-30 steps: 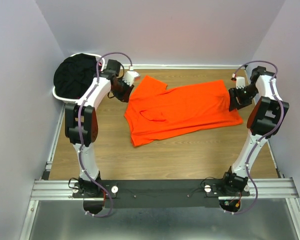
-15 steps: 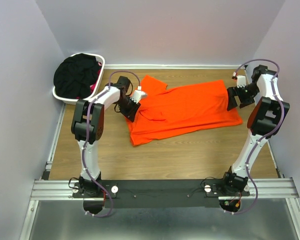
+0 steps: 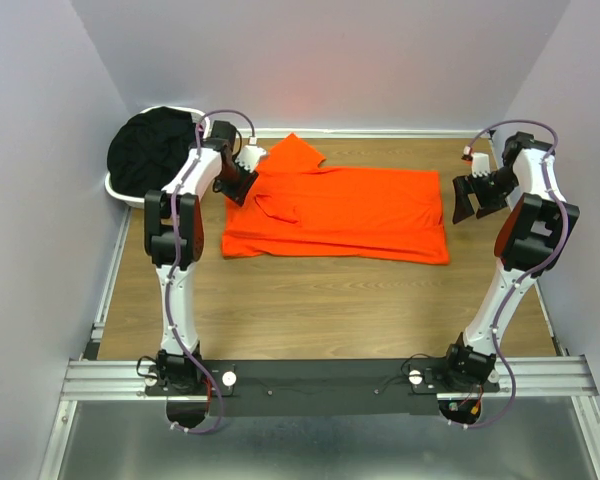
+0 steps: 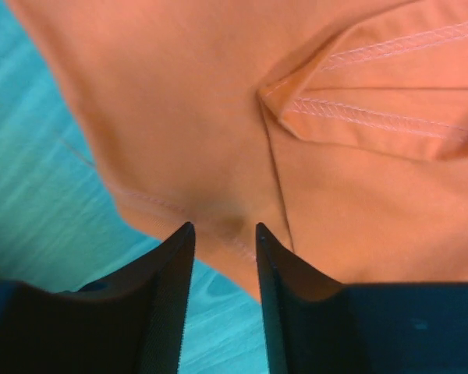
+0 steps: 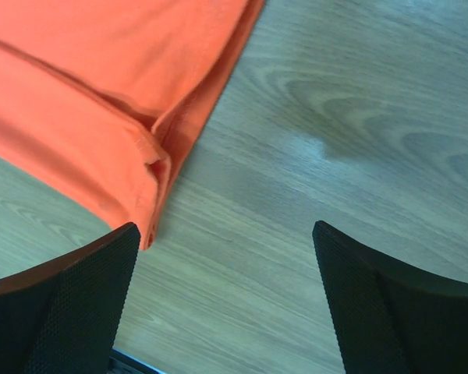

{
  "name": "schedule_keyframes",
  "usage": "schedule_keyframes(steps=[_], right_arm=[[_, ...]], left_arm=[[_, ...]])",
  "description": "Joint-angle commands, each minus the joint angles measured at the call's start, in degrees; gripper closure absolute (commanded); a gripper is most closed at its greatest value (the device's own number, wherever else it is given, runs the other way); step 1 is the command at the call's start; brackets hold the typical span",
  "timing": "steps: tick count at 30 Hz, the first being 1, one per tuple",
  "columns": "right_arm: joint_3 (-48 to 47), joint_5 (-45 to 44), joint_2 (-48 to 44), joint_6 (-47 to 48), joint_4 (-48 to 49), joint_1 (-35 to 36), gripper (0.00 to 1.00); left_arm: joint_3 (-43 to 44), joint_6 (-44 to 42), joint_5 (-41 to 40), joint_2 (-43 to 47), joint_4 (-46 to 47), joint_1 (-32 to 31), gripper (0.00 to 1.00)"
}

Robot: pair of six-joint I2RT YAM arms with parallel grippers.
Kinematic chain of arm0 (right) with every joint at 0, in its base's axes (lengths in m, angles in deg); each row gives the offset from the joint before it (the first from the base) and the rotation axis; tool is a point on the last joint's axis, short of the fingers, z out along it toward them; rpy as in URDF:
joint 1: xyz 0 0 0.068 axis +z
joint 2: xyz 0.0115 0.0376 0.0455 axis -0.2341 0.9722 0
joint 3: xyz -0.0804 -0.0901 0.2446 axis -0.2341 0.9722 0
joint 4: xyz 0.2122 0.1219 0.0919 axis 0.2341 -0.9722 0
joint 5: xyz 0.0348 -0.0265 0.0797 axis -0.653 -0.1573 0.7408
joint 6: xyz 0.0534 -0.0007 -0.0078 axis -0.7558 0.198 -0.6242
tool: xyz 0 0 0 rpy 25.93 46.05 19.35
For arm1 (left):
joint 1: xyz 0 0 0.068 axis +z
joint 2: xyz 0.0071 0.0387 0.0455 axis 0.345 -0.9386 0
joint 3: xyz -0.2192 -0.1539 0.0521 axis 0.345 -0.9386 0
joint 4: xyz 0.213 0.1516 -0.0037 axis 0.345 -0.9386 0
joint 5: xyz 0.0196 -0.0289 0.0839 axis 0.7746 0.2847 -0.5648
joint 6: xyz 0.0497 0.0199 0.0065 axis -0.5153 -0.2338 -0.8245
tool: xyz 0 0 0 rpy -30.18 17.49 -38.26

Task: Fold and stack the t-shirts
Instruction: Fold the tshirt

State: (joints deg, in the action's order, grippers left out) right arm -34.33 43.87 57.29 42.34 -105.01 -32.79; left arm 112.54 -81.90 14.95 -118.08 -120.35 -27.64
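One bright orange cloth t-shirt [image 3: 350,212], flat on wooden table [image 3: 330,300]; long axis left-right, sleeves left, hem right; left gripper [image 4: 225,227] narrowly parted, right gripper [image 5: 226,230] spread wide.

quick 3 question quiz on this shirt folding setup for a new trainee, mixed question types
1. True or false: the right gripper is clamped on the orange t-shirt.
2. Where is the black clothing? A) in the white basket B) spread over the orange t-shirt C) hanging from the right gripper
3. Fill in: the sleeve end of the orange t-shirt lies by the ____ gripper.

Key
1. False: it is wide open over bare table beside the shirt's edge.
2. A
3. left: the left gripper is at that end.
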Motion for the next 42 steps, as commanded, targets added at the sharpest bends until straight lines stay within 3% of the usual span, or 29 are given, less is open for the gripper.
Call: schedule_keyframes(steps=[1, 4, 9, 21, 29, 38, 42], right_arm=[[-0.97, 4.34, -0.14, 3.83, -4.27, -0.35, 0.03], [1.14, 5.58, -1.02, 5.33, -5.41, -0.27, 0.08], [2.02, 6.46, 0.21, 4.11, -3.93, 0.61, 0.16], [-1.05, 4.35, 4.25, 3.13, -1.81, 7.11, 0.27], [0.18, 2.33, 5.40, 2.96, -0.67, 8.52, 0.31], [1.76, 2.06, 4.78, 3.75, -0.76, 9.05, 0.49], [2.46, 1.89, 4.52, 3.93, -0.76, 9.14, 0.68]], left_arm=[[3.88, -3.82, 7.21, 5.53, -4.01, -0.18, 0.51], [4.33, -5.32, 13.00, 8.78, -5.85, 0.52, 0.51], [3.27, -5.50, 15.48, 9.94, -4.98, 0.52, 0.51], [16.62, -2.16, 15.66, -3.06, -3.13, -1.50, 0.48], [15.84, -2.07, 13.90, -5.71, -1.11, -1.85, 0.47], [15.84, -1.28, 13.02, -7.81, 0.03, -2.29, 0.47], [16.37, -0.93, 12.41, -8.52, 0.47, -2.38, 0.47]])
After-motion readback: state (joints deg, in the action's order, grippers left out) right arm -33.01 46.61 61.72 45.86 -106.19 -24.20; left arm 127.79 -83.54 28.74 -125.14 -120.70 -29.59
